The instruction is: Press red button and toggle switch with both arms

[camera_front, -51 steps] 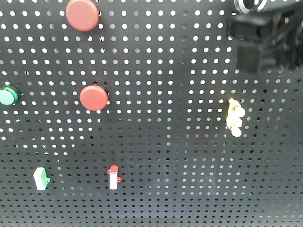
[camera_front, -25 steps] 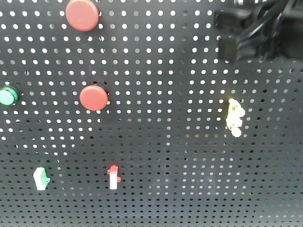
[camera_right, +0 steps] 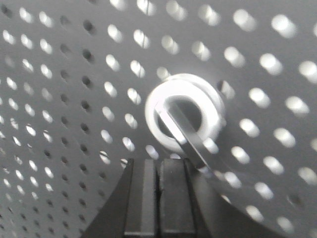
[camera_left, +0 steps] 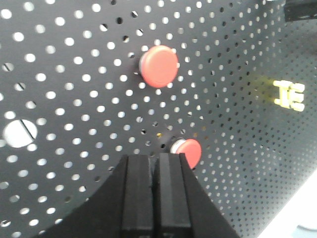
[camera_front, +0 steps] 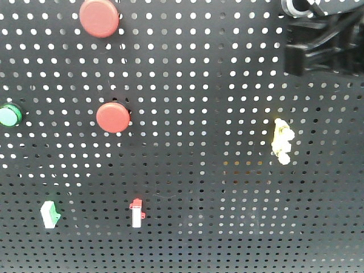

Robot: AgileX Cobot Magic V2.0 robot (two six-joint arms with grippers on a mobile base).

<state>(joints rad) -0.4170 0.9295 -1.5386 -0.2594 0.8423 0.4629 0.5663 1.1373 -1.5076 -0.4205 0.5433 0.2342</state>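
On your pegboard you see the upper button above the lower button at left, the edge button farther left, two rocker tabs below, the clip right, the toggle switch top-right.

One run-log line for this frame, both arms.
left gripper: shut, tips close to a red button, off-centre | right gripper: shut, tips just under toggle switch | contact: cannot tell

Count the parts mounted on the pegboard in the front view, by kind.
Red buttons: 2
Green button: 1
White rocker tabs: 2
Yellow clip: 1
Toggle switch: 1
Total: 7
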